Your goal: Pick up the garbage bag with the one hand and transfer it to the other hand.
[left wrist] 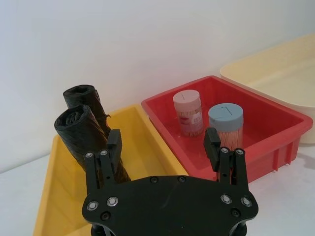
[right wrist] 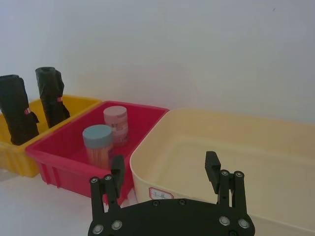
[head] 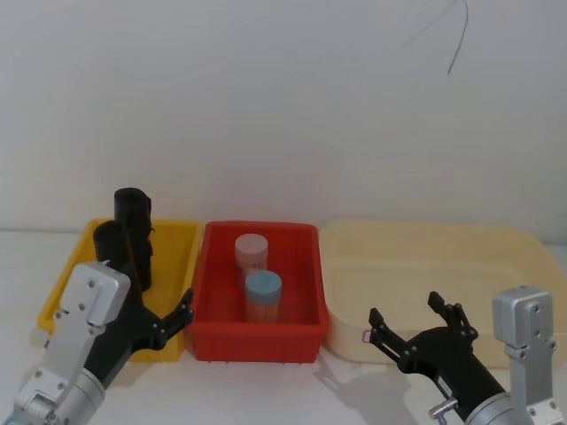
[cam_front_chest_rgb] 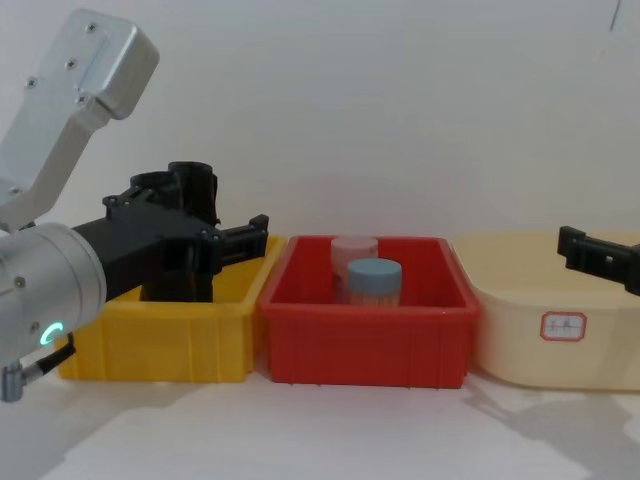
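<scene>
Two tall black crinkled rolls stand upright in the yellow bin: a farther roll and a nearer roll. In the right wrist view both rolls carry a small red side mark, so I cannot tell which is the garbage bag. My left gripper hovers open over the bin's front, beside the nearer roll, with nothing between its fingers. My right gripper hangs open and empty at the near edge of the cream tub.
A red bin sits between the yellow bin and the cream tub. It holds a pink-lidded jar and a blue-lidded jar. The cream tub has nothing in it. A white wall rises close behind all three.
</scene>
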You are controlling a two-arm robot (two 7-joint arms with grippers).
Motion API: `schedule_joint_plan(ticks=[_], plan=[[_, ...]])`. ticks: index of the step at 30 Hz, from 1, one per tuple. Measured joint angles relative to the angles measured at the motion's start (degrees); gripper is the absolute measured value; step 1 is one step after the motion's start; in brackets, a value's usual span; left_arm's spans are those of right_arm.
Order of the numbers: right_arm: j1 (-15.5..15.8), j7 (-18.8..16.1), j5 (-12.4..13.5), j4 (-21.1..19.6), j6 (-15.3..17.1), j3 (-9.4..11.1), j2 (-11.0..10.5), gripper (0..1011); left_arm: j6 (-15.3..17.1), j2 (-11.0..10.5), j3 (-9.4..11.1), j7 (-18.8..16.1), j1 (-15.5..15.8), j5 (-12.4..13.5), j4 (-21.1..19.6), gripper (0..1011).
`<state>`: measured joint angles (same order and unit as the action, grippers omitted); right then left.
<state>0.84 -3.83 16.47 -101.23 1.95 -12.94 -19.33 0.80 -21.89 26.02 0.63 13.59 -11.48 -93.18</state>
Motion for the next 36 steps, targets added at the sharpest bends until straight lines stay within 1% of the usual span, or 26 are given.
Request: schedule_joint_plan(ticks=[29,36], plan=[[0.0,0.0,0.0,0.0,0.0,0.0,0.0,1001,0.0,0.0,0.0,0.0,0.0,0.02,0.0,1001],[0.0,0.0,0.0,0.0,0.0,0.0,0.0,1001,-0.34,-0.09,-0.39,-0.5,-0.57,0.51,-0.54,1001]])
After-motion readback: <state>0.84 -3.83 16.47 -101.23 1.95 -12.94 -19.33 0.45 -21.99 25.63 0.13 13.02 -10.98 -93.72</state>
